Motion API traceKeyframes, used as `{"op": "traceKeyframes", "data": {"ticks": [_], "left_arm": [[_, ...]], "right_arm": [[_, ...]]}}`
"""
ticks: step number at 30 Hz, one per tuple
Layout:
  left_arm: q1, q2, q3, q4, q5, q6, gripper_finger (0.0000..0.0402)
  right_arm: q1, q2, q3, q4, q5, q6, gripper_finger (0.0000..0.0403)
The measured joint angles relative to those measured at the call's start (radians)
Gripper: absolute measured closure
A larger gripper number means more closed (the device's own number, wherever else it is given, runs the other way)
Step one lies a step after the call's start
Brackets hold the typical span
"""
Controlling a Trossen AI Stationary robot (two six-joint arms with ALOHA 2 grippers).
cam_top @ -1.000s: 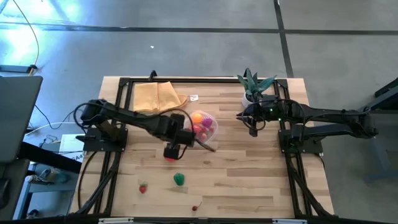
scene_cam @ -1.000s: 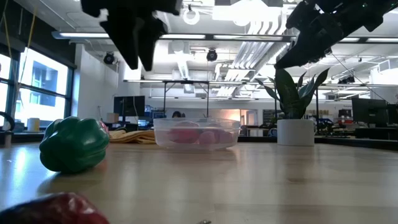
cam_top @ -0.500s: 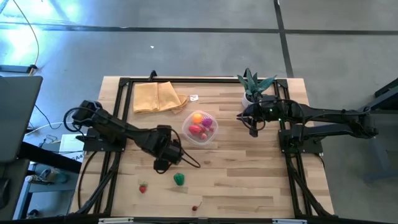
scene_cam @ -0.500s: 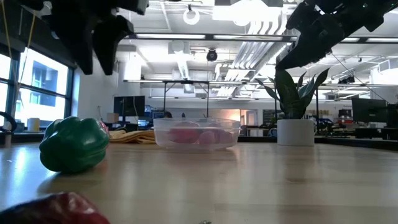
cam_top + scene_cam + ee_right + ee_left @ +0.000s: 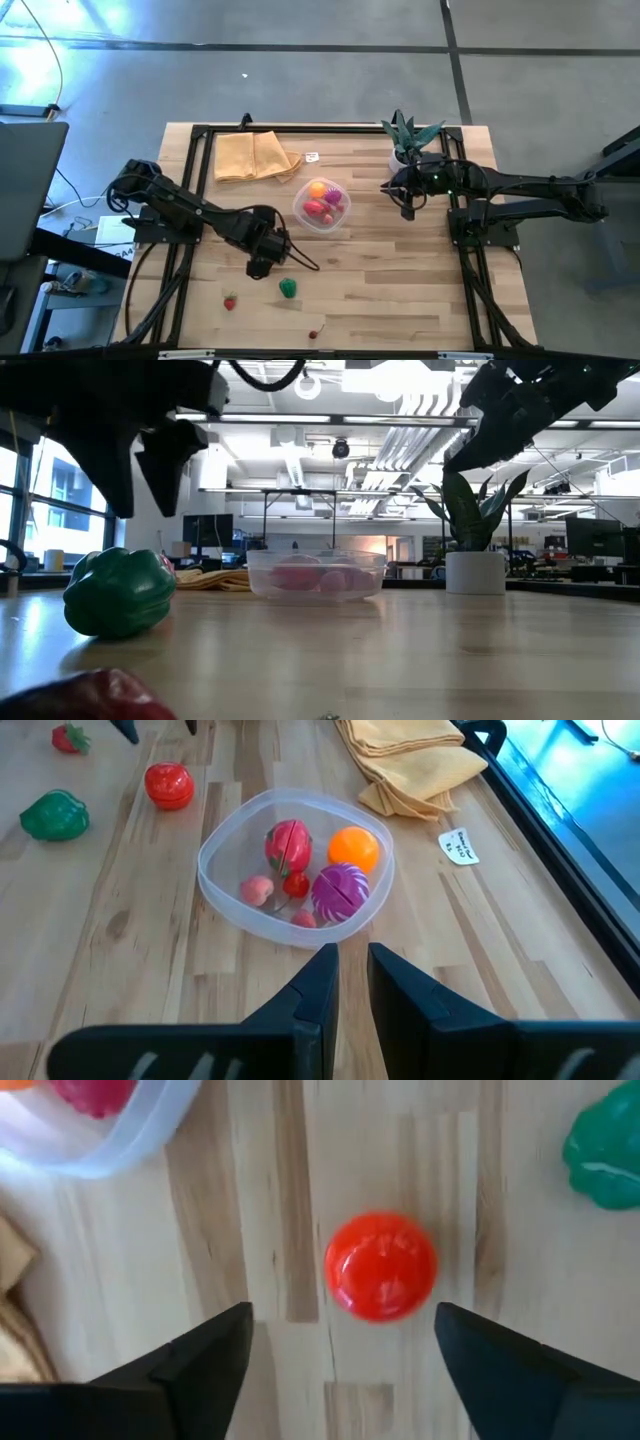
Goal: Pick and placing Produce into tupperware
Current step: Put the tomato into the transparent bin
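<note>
The clear round tupperware (image 5: 322, 204) (image 5: 296, 870) sits mid-table and holds several produce pieces, among them an orange one (image 5: 354, 848) and a purple one (image 5: 340, 888). A red tomato (image 5: 381, 1267) (image 5: 168, 785) lies on the wood to its near left. My left gripper (image 5: 262, 264) (image 5: 342, 1320) hangs open above the tomato, pointing down, one finger on either side and clear of it. A green pepper (image 5: 288, 288) (image 5: 118, 592), a strawberry (image 5: 230, 301) and a cherry (image 5: 314, 333) lie nearer the front edge. My right gripper (image 5: 405, 207) (image 5: 352, 955) waits shut, raised, right of the tupperware.
A folded yellow cloth (image 5: 255, 157) and a small white tag (image 5: 312, 157) lie at the far left. A spiky potted plant (image 5: 405, 140) stands at the far right, just behind my right gripper. Black frame rails (image 5: 190, 200) run along both table sides.
My left gripper has gone from beside the tupperware toward the table's near-left and down, and now stands over the red tomato. The produce and the tupperware have stayed where they were.
</note>
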Motion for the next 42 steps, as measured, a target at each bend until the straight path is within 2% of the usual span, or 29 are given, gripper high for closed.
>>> {"op": "traceKeyframes", "data": {"ticks": [4, 8, 13, 19, 26, 42], "left_arm": [[0.000, -0.003, -0.004, -0.011, -0.014, 0.019, 0.0056], [0.000, -0.003, -0.004, -0.010, -0.022, 0.027, 0.0037], [0.003, -0.003, -0.033, 0.047, -0.018, 0.037, 0.0035], [0.043, -0.002, -0.129, 0.172, 0.072, 0.045, 0.0035], [0.079, -0.002, -0.165, 0.236, 0.131, 0.082, 0.0035], [0.087, -0.002, -0.253, 0.377, 0.179, 0.089, 0.0035]], "right_arm": [[0.000, 0.000, 0.000, 0.002, 0.000, 0.000, 0.0357], [0.000, 0.000, 0.000, 0.002, 0.000, 0.000, 0.0357], [0.000, 0.000, 0.000, 0.002, 0.000, 0.000, 0.0357], [0.000, 0.000, 0.000, 0.002, 0.000, 0.000, 0.0357], [0.000, 0.000, 0.000, 0.002, 0.000, 0.000, 0.0357], [0.000, 0.000, 0.000, 0.002, 0.000, 0.000, 0.0357]]}}
